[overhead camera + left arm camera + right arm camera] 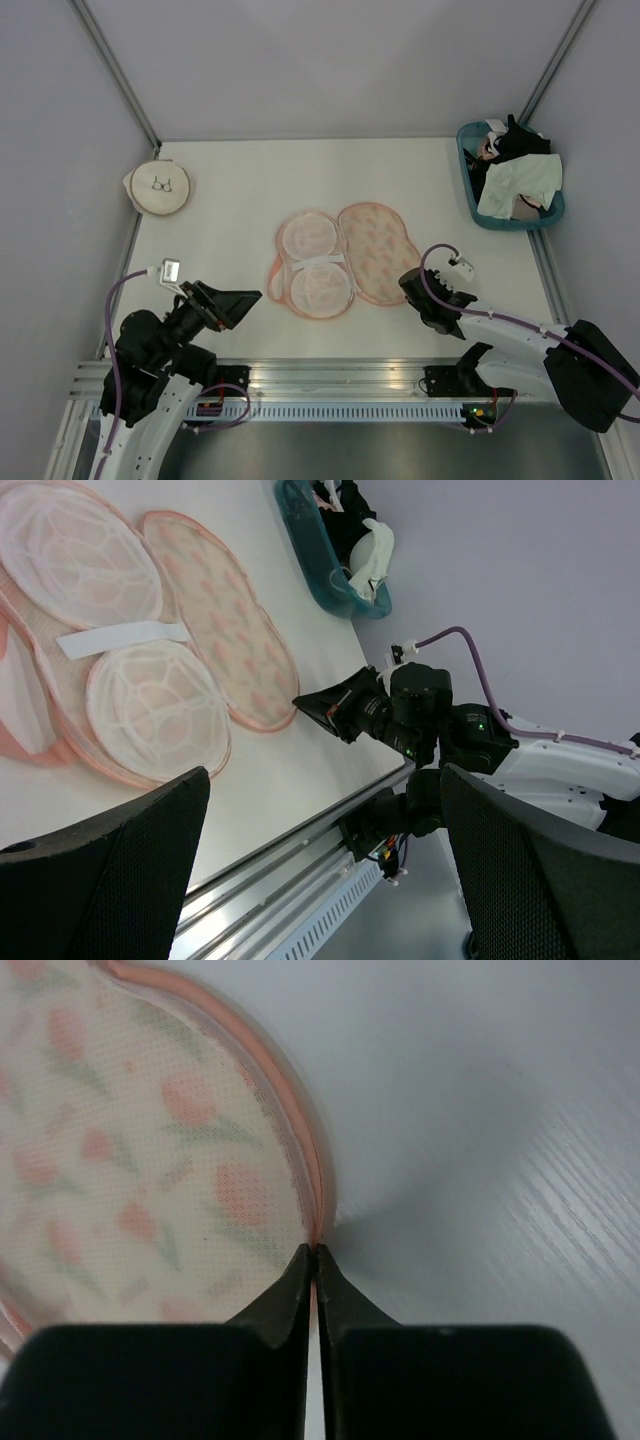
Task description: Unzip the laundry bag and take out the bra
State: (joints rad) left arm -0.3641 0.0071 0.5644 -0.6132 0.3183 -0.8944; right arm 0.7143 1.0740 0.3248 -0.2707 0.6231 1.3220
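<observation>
The laundry bag lies unzipped and spread flat mid-table. Its printed peach flap (pixel 375 250) is on the right, its other half (pixel 285 262) on the left. In that left half lie two round pale white mesh cups (pixel 318 288) under a white strap (pixel 317 262); I cannot tell whether they are the bra or lining. My right gripper (pixel 408 283) is shut on the flap's pink rim (pixel 318 1210) at its near right edge. My left gripper (pixel 245 300) is open and empty, above the table left of the bag. The flap (pixel 225 630) and cups (pixel 150 700) show in the left wrist view.
A teal basket (pixel 470 190) at the back right holds a pale white mint-tinged garment (pixel 520 185), a black one and others. A round cream pouch with a bra drawing (pixel 160 187) lies at the back left. The metal rail (pixel 330 375) runs along the near edge.
</observation>
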